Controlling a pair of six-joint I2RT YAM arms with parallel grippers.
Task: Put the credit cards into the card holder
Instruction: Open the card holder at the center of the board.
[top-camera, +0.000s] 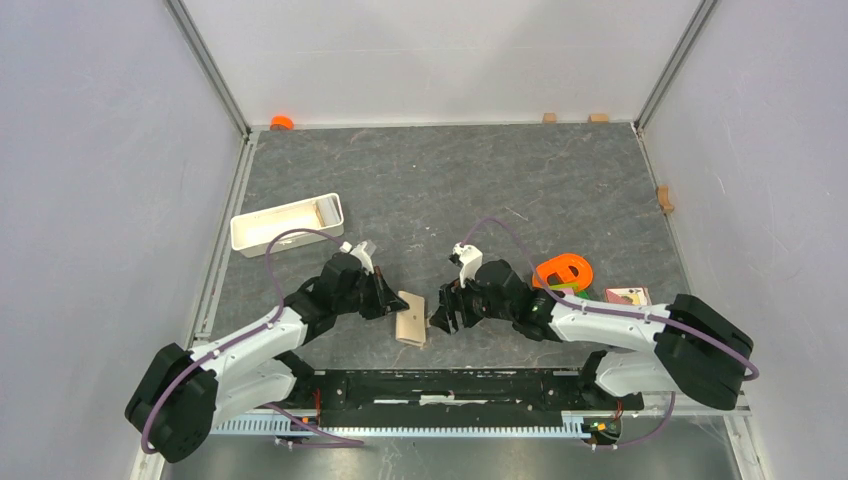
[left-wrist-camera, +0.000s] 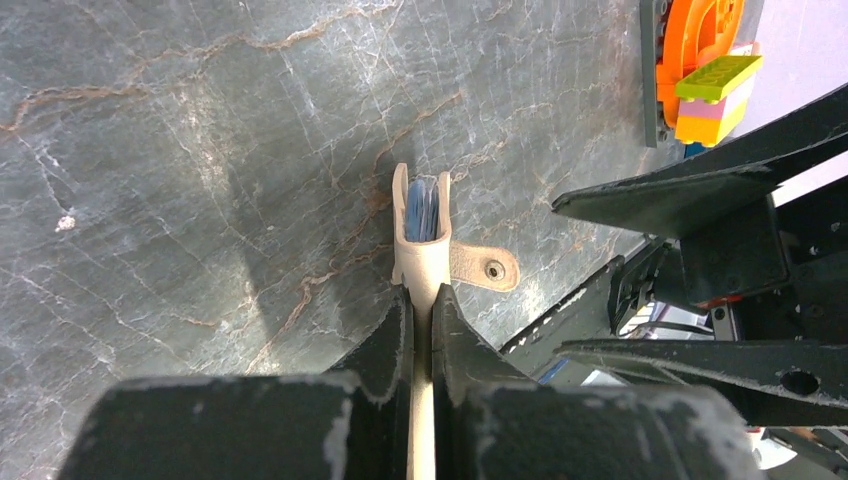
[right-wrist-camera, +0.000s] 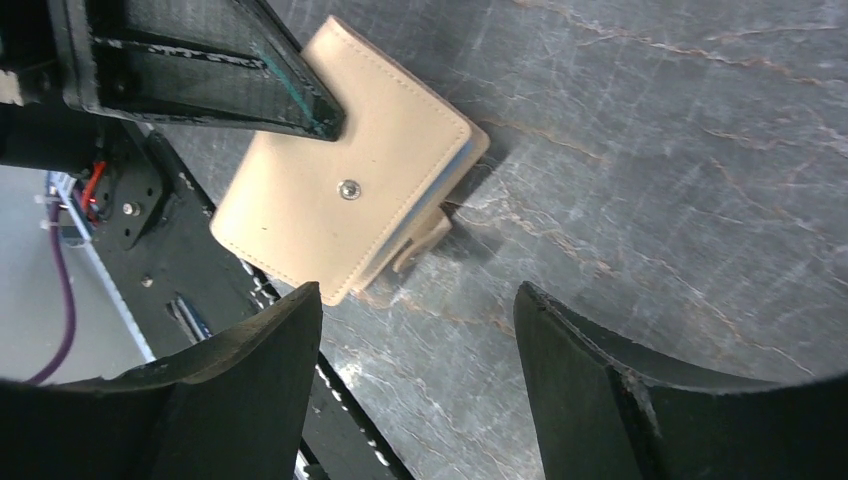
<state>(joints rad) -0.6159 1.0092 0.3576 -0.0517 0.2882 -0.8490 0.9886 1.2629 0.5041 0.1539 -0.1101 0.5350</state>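
The left gripper is pinched narrow on the card holder, with its 2 fingers pressing on the tan faces at the end away from the mouth. The holder sits between the 2 arms, near the front of the table. It is folded but not fastened: the snap tab hangs loose to one side and the stud on the face is bare. Whether a corner rests on the table or hangs just above it cannot be told. Blue slivers show between the walls at the mouth, and it is unclear whether they are pocket film or a card's edge.

The right gripper is spread wide and empty, facing the holder's mouth end and touching nothing. 1 pale card with reddish print lies flat on the table well off to the right, beside the right arm. No blue or grey card shows as a separate thing.

The holder looks light and soft, so its walls will probably bend and close under any squeeze. Holding it near the fold, as now, should leave the mouth free. The floppy tab would make a poor handle. The card is likely thin, stiff and slick, and lying flat it offers little to grip. A pinch across 1 raised edge seems the likeliest hold.
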